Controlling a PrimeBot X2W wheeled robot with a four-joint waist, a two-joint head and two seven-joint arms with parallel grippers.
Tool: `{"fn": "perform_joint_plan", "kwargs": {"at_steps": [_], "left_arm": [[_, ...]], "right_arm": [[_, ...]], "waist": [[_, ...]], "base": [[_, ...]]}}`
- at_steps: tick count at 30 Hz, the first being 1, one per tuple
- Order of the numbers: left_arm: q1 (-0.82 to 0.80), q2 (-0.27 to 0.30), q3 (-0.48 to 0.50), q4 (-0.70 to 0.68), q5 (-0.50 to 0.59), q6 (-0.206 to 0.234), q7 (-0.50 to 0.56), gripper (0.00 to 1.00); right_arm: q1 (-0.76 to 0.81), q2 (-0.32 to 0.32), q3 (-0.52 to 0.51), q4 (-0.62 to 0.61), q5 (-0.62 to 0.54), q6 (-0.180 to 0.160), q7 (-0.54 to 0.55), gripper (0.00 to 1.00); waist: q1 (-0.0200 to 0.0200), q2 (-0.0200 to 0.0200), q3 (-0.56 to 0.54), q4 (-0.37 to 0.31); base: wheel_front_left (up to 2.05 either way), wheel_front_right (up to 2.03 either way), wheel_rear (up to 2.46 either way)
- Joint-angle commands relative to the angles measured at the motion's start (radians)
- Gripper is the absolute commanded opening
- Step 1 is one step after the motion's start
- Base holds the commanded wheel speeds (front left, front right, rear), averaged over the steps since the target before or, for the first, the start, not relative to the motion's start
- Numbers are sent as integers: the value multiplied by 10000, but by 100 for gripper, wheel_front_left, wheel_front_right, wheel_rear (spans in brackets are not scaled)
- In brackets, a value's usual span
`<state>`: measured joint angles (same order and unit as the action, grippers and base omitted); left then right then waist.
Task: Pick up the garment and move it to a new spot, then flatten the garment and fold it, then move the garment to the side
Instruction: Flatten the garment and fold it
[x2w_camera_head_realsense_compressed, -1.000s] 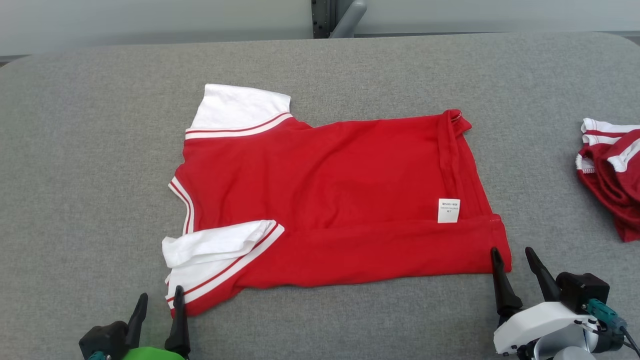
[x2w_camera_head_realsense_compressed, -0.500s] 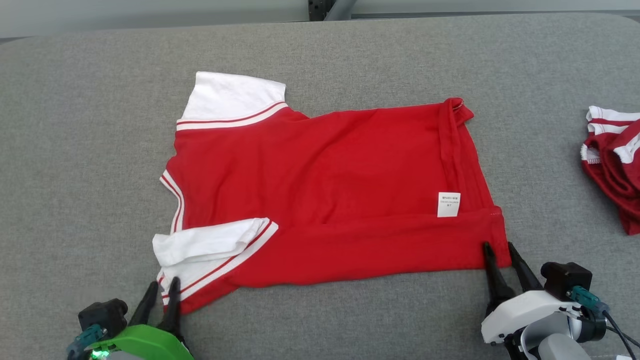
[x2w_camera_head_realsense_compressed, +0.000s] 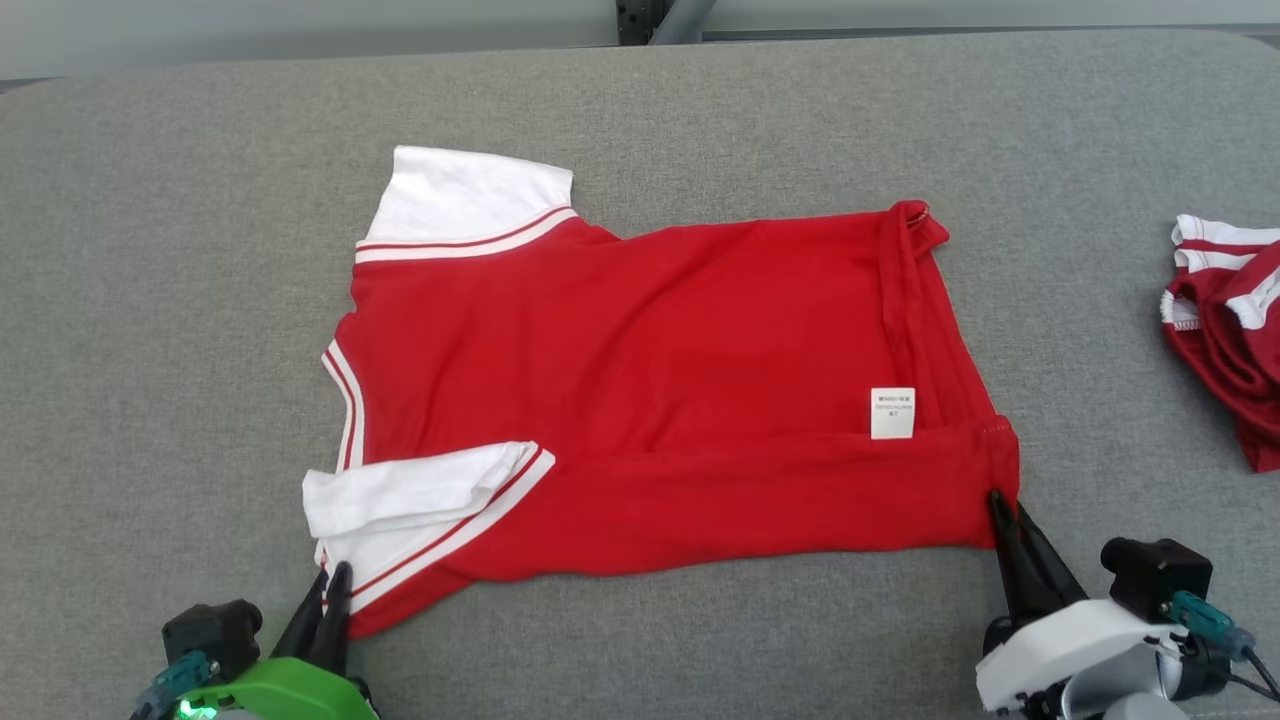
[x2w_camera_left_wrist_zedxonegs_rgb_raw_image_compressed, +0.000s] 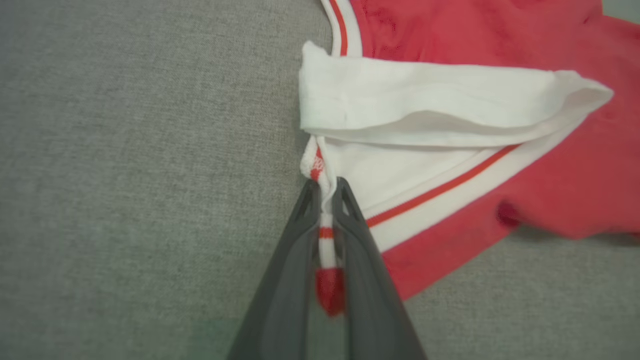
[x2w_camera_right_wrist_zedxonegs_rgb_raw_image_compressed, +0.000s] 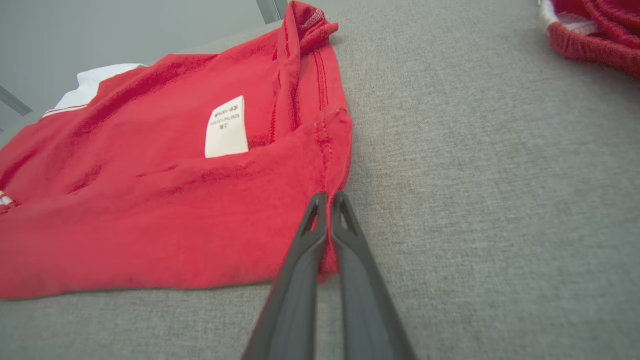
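Garment (x2w_camera_head_realsense_compressed: 640, 390): red shirt with white, red-striped sleeves; spread across the middle of the grey table (x2w_camera_head_realsense_compressed: 150, 330), lengthwise from side to side, sleeve end toward the robot's left, hem toward its right.
Lay of cloth: mostly flat; near long edge folded over onto the body in a band; right-hand hem turned up along its seam.
Far sleeve (x2w_camera_head_realsense_compressed: 468, 195): flat, pointing away from the robot.
Near sleeve (x2w_camera_head_realsense_compressed: 420, 490): doubled back over itself, resting on the left end of the folded band.
Care label (x2w_camera_head_realsense_compressed: 892, 413): white, lying on the red cloth just above the folded band, near the hem.
Left gripper (x2w_camera_head_realsense_compressed: 333, 582): at the near left corner of the garment; fingers drawn tight together, clamped on the striped white-and-red edge trim just below the near sleeve; trim visible running down between the two fingers in the left wrist view.
Right gripper (x2w_camera_head_realsense_compressed: 1006, 506): at the near right corner; fingers pressed almost tip to tip, pinching the red hem corner; cloth visible caught between them in the right wrist view.
Second garment (x2w_camera_head_realsense_compressed: 1225, 350): red and white, bunched, at the right edge of the table, well apart from the first.
Gripped corners: close to the table surface; whether lifted clear of it, cannot tell.
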<state>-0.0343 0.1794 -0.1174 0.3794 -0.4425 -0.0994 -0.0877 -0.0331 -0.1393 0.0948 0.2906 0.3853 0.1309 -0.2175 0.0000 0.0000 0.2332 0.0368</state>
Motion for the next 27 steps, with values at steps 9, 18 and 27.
{"fn": "perform_joint_plan", "kwargs": {"at_steps": [9,18,27], "left_arm": [[1652,460,222,-1971,-305,598,1137,0],[1754,337,76,-2317,-181,785,1044,100],[1265,168,440,-3264,320,1266,-703,100]], "right_arm": [[1941,367,-363,-1658,-223,-4,1121,0],[1640,473,-530,-1241,-408,-4,1529,100],[1193,393,-1129,-2220,-925,-4,773,100]], "waist": [[0,0,-193,56],[0,0,-250,-48],[0,0,-372,-122]], "base": [[0,0,0],[0,0,0],[0,0,0]]}}
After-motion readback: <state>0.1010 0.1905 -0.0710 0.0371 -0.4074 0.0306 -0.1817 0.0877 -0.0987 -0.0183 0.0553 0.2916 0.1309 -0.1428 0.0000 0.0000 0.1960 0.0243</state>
